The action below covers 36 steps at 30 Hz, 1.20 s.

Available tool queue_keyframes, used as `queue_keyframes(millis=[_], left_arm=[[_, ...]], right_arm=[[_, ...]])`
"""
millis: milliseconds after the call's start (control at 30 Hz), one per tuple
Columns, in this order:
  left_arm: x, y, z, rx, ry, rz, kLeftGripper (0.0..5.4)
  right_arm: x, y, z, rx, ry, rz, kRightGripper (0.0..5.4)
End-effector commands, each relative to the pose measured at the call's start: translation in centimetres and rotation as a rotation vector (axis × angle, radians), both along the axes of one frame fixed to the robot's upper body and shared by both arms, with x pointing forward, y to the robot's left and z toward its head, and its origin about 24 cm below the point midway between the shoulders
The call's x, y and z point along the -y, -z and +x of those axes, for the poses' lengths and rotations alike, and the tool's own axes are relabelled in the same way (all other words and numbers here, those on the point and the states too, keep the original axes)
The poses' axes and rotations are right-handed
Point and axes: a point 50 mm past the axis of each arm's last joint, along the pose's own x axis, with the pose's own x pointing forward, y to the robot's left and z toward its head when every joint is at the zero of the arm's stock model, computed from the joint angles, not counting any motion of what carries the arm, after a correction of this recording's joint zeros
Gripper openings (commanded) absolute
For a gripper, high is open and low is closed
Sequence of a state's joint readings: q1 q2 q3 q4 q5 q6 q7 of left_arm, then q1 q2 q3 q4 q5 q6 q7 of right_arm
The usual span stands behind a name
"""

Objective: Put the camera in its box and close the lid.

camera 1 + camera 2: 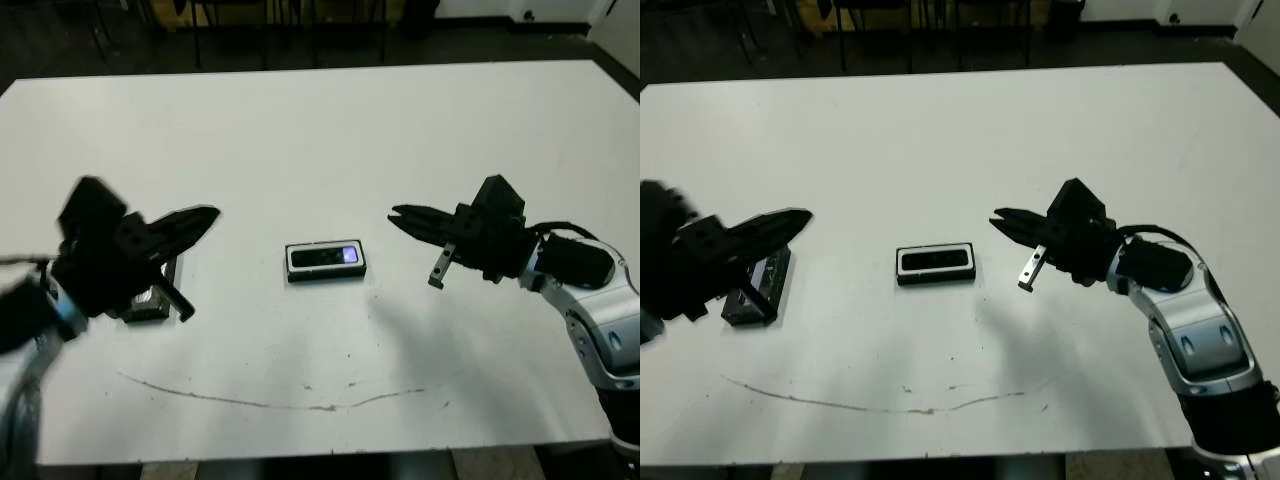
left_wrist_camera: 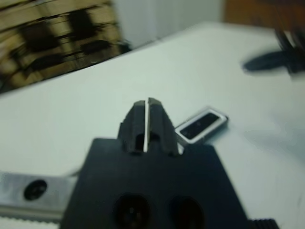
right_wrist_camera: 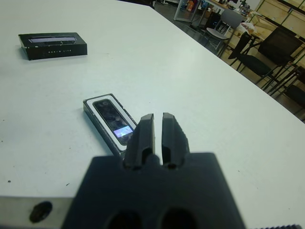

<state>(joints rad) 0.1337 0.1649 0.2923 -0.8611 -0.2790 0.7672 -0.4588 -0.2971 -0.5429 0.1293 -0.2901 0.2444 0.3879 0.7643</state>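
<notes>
Camera (image 1: 325,256) already lying inside box (image 1: 296,272) at counter (image 1: 320,130) centre. Lid (image 3: 52,45) sitting off toward left edge, not yet fitted. Left gripper (image 2: 145,106) and right gripper (image 3: 158,119) hovering clenched, holding nothing.

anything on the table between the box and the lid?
Nothing: bare white table runs from the box, camera lying inside, to the lid. The right eye view shows that stretch; the left gripper hovers near the lid.

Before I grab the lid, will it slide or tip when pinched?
The lid lies flat on the smooth white table, so tipping seems unlikely and sliding possible. It looks rigid and probably light. Its shiny top panel may be slippery.
</notes>
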Motion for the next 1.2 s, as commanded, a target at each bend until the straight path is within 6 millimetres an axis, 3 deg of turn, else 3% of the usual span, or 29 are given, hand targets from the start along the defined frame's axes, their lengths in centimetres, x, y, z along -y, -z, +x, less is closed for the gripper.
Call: queue_keyframes(millis=[33, 200, 700, 1100, 1200], left_arm=[[-0.1, 1.9, -0.7, -0.043, -0.189, -0.111, 0.00], [0.5, 3.2, -1.1, -0.039, -0.313, -0.118, 0.45], [2.2, 4.6, -0.5, 0.065, -0.417, 0.025, 3.20], [1.2, 4.8, 0.6, 0.054, -0.515, -0.033, 5.39], [0.8, 4.9, 0.6, 0.034, -0.517, -0.031, 5.39]], right_arm=[[0.2, 0.7, -0.1, -0.030, 0.007, -0.006, 0.01], [0.1, 1.0, -0.1, -0.034, 0.014, -0.020, 0.00], [0.4, 3.0, 0.0, -0.098, 0.016, -0.029, 0.00], [0.5, 3.3, 0.1, -0.103, 0.013, -0.041, 0.00], [0.6, 3.4, 0.1, -0.111, 0.014, -0.032, 0.00]])
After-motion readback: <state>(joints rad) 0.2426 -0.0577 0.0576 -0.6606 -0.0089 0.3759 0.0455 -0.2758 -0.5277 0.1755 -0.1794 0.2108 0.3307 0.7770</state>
